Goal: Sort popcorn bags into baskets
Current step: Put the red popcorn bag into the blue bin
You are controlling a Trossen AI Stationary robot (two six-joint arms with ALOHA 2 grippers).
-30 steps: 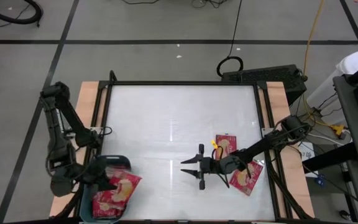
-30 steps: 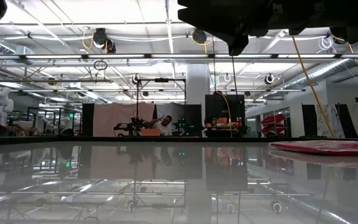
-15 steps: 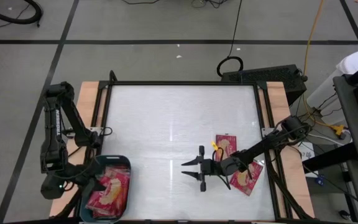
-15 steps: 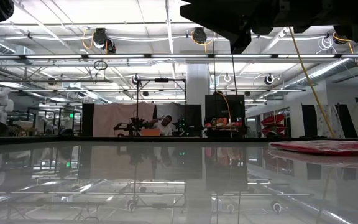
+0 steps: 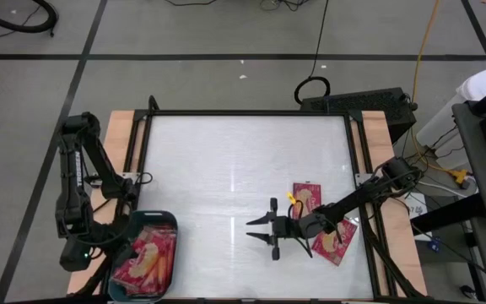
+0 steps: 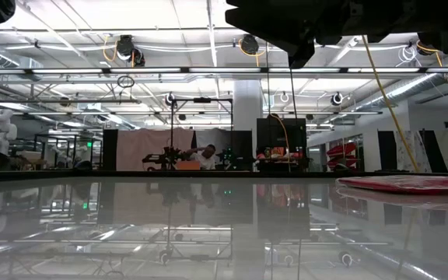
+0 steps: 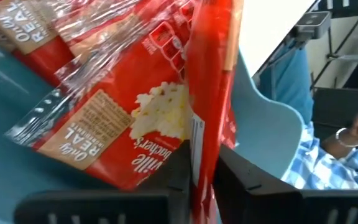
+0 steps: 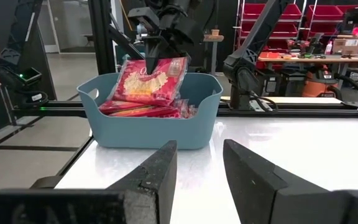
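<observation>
**Most packets binned, two left on the table**

High view: the teal basket [image 5: 169, 221] is sitting at the table's near left corner, holding a stack of popcorn bags [image 5: 146, 258]. The left gripper [image 5: 123, 245] is hanging over the basket's left side. Two more bags [image 5: 307, 196] are lying far to the right of the basket, one partly under the right arm. The right gripper [image 5: 262, 230] is hovering between basket and loose bags, fingers spread and grasping nothing. By judgement, the sorting is nearly done. The glossy table [image 5: 226, 152] beyond the basket is offering wide room; the basket itself is crowding the table's edge rails.

Low view: one loose bag [image 6: 411, 183] is lying flat at the far right.

Left wrist view: the fingers [image 7: 174, 171] are pinching the edge of a bag [image 7: 207, 93] standing upright above the basket's wall [image 7: 272, 118].

Right wrist view: the parted fingers [image 8: 157, 171] are facing the basket [image 8: 151, 127] across bare table, while the left gripper [image 8: 160, 46] is gripping the upright bag [image 8: 148, 78] over it.
</observation>
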